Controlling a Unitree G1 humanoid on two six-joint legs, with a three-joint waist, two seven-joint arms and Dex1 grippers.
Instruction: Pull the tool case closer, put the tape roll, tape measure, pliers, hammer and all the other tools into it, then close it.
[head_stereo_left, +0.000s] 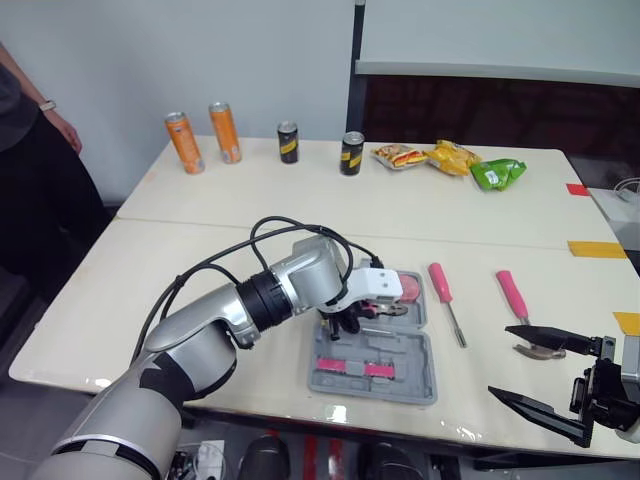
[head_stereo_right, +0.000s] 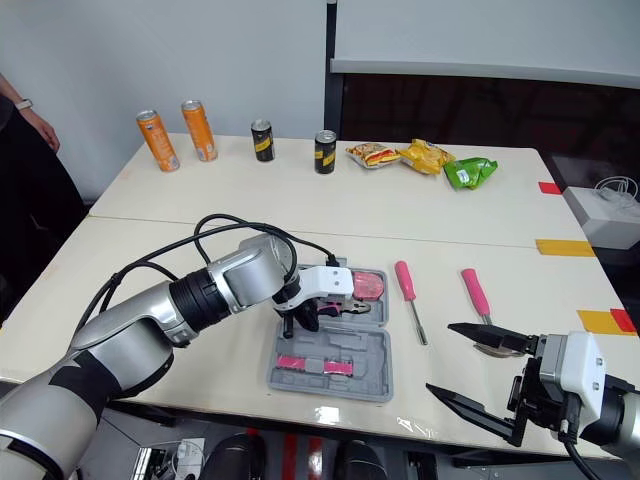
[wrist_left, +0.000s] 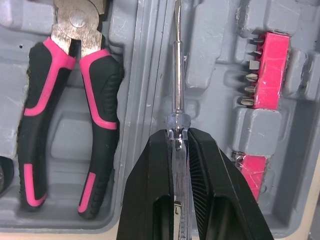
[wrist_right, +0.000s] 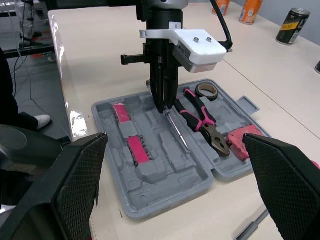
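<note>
The left pincer (wrist_left: 178, 134) is clamped on the clear handle of a thin screwdriver (wrist_left: 176, 65). It is gripped at the shaft end, probably so the blade points straight out from the fingertips and can be aimed. The tool hangs low over the open case (head_stereo_left: 405, 352), its shaft lined up with the long ridge between the two halves. That suggests it is being matched to a moulded slot there before release, though I cannot tell whether the tip touches the plastic.

Just beside the shaft, the pliers (wrist_left: 100, 90) lie seated in their recess. On the shaft's other side, a pink bit holder (wrist_left: 270, 70) sits in its pocket. The tape roll sits by the pliers' handles, and in the head view the tape measure (head_stereo_left: 410, 288) sits at the case's 1 o'clock end, so this half looks nearly packed.

The case lies flat at the 6 o'clock edge of the worktop (head_stereo_left: 200, 260), within easy reach, so the pulling step looks done.

At 3 o'clock from the case, and apart from it, a pink-handled driver (head_stereo_left: 441, 285) lies loose. A hammer (head_stereo_left: 515, 300) lies farther out the same way. Both are not yet packed.

The right pincer (head_stereo_left: 501, 361) hovers with its fingers spread wide, empty, near the hammer's head. It is likely placed there to take the hammer next. The lid cannot close until those two are in.
</note>
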